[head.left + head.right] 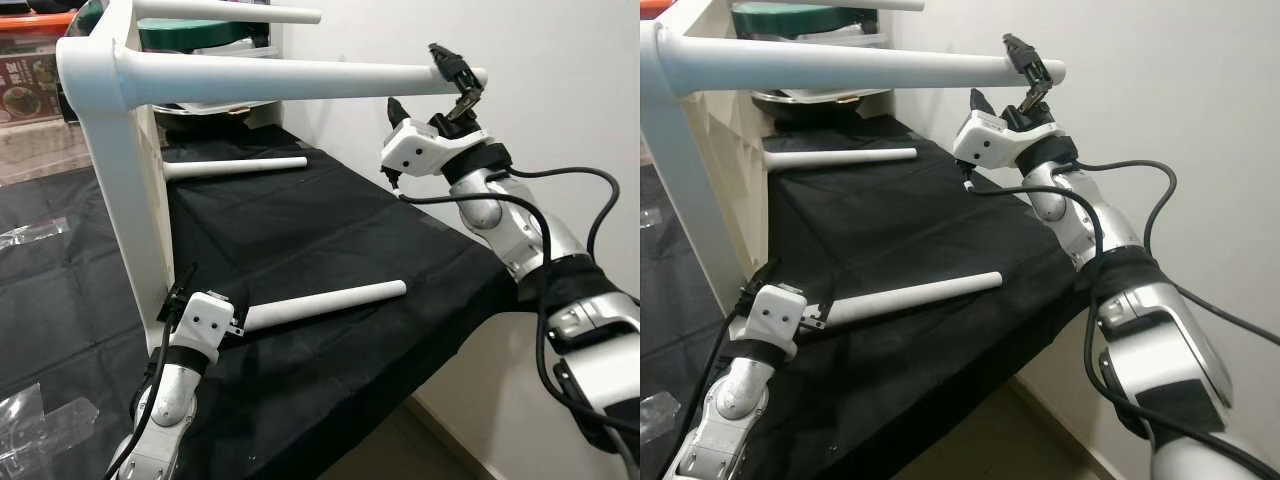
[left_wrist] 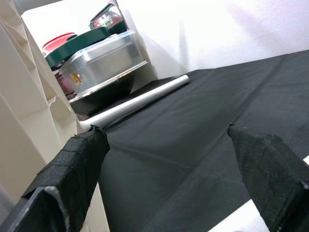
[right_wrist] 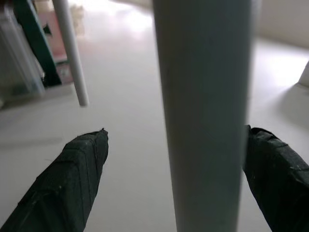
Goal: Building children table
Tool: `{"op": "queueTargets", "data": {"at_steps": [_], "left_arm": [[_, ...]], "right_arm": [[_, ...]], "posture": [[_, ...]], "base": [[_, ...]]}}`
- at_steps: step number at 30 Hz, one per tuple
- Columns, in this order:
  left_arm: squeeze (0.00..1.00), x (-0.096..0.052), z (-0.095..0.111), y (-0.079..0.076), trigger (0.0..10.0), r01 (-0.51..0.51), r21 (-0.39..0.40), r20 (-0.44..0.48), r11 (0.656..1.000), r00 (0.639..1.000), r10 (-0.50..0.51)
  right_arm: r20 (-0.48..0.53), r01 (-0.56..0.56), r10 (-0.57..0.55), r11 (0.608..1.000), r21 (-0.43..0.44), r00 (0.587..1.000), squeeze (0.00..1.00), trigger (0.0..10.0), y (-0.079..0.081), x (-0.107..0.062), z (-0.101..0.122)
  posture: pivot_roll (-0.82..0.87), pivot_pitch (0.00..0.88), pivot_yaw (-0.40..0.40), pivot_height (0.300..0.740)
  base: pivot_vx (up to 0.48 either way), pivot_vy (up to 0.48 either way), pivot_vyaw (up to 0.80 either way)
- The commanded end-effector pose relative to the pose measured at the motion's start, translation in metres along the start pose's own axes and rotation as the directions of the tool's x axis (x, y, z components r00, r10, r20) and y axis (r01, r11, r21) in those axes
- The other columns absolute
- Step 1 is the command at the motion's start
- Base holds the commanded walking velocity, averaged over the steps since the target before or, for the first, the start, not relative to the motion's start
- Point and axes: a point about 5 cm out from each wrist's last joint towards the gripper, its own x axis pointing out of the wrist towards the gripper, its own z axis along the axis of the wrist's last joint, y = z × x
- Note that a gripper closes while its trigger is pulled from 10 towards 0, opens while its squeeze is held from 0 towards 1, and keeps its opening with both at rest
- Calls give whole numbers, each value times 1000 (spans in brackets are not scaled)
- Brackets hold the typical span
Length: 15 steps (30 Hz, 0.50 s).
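Observation:
A white children's table lies on its side, its top [image 1: 120, 180] standing upright at the left and its legs pointing right. My right gripper [image 1: 458, 82] is open around the tip of the upper near leg [image 1: 290, 78]. In the right wrist view that leg [image 3: 205, 116] touches one finger [image 3: 275, 179], with a gap to the other. My left gripper [image 1: 205, 308] is open low down, beside the top's edge at the base of the lower near leg [image 1: 330, 302]. The lower far leg [image 2: 140, 99] lies beyond it.
A black cloth [image 1: 330, 230] covers the surface under the table and drops off at its right front edge. A white wall stands close on the right. Stacked food containers [image 2: 101, 58] sit at the back. Clear plastic wrap [image 1: 40, 410] lies at the lower left.

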Motion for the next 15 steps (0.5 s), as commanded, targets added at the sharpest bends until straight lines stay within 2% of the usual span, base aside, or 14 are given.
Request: {"op": "queueTargets", "data": {"at_steps": [1, 4, 5, 6, 8, 9, 10, 12, 14, 15], "left_arm": [[0, -1, -2, 0, 10000, -3, 2, -7, 1000, 1000, 3], [0, -2, -3, 0, 10000, -3, 2, -8, 1000, 1000, 3], [0, -2, -3, 0, 10000, -3, 3, -8, 1000, 1000, 3], [0, -2, -3, 0, 10000, -4, 3, -9, 1000, 1000, 4], [0, -2, -3, 0, 10000, -4, 3, -9, 1000, 1000, 4], [0, -2, -3, 0, 10000, -4, 3, -9, 1000, 1000, 4], [0, -2, -3, 1, 10000, -5, 4, -9, 1000, 1000, 5], [0, -2, -3, 1, 10000, -5, 5, -10, 1000, 1000, 5], [0, -2, -4, 2, 10000, -5, 7, -13, 1000, 1000, 6], [0, -2, -5, 2, 10000, -5, 9, -15, 1000, 1000, 5]], "right_arm": [[-29, -37, 36, 999, -28, 999, 0, 10000, 3, -1, -6], [-44, -49, 47, 998, -40, 998, 0, 9922, 3, -1, -10], [-59, -51, 48, 998, -47, 997, 0, 6431, 2, 0, -13], [-73, -55, 51, 997, -55, 996, 0, 5686, 1, 0, -16], [-73, -55, 51, 997, -55, 996, 0, 5686, 1, 0, -16], [-83, -58, 53, 997, -59, 995, 0, 4549, 0, 1, -18], [-92, -63, 57, 996, -67, 994, 0, 4353, 0, 1, -20], [-104, -69, 61, 995, -73, 993, 0, 4549, 0, 1, -22], [-120, -75, 65, 994, -79, 991, 0, 4196, 0, 2, -25], [-126, -76, 66, 994, -79, 990, 0, 1216, -1, 2, -26]], "posture": [[-9, 0, -95, 740], [-10, 0, -95, 740], [-10, 0, -95, 740], [-9, 0, -95, 740], [-9, 0, -95, 740], [-9, 0, -95, 740], [-8, 0, -95, 740], [-8, 0, -95, 740], [-8, 0, -95, 740], [-8, 0, -95, 740]], "base": [[0, 0, 0], [0, 0, 0], [0, 0, 0], [0, 0, 0], [0, 0, 0], [0, 0, 0], [0, 0, 0], [0, 0, 0], [0, 0, 0], [0, 0, 0]]}}
